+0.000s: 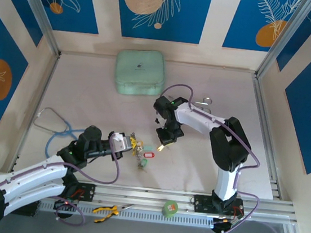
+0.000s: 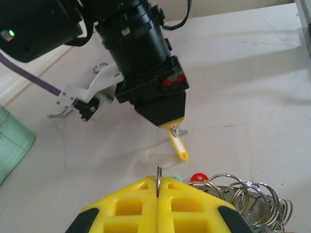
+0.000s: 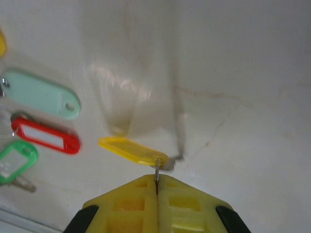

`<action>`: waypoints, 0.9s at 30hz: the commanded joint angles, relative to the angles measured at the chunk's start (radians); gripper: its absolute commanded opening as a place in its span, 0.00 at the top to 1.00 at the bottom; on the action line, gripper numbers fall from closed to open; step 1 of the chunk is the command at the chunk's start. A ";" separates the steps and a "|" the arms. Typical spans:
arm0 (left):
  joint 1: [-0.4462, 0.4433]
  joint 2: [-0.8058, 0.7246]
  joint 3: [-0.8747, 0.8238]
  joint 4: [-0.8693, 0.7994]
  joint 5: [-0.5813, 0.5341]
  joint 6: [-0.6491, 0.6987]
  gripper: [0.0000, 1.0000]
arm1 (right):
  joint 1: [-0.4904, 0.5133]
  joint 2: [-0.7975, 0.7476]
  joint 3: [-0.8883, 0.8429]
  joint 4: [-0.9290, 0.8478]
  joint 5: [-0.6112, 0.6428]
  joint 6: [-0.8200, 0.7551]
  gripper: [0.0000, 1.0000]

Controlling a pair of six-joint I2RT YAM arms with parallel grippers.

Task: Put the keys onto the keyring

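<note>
Near the middle of the tabletop (image 1: pixel 85 91), the right gripper (image 3: pixel 156 180) points steeply down from its folded arm, jaws pinched together on the small ring of the yellow key tag (image 3: pixel 131 149). The tag's long axis aims toward the left gripper (image 2: pixel 158 187). That gripper reaches out well above the table from the near left corner and is clamped on a thin metal ring (image 2: pixel 158 174), with the mint tag (image 3: pixel 43 94), red tag (image 3: pixel 46 136) and green tag (image 3: pixel 17 155) close by.

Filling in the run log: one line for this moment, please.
left claw: shut on keyring | right claw: shut on yellow-tag key | red tag, green tag: on table
</note>
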 commanded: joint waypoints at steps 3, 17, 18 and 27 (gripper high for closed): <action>-0.004 0.002 0.017 -0.013 0.009 0.018 1.00 | -0.028 0.068 0.087 0.067 -0.035 -0.026 1.00; -0.004 0.007 0.010 -0.007 0.012 0.017 1.00 | -0.062 0.190 0.174 0.125 -0.060 -0.010 0.97; -0.004 0.007 0.011 -0.007 0.011 0.017 1.00 | -0.063 0.194 0.178 0.127 -0.061 -0.011 0.94; -0.004 0.005 0.011 -0.010 0.012 0.016 1.00 | -0.065 0.213 0.186 0.138 -0.059 -0.004 0.80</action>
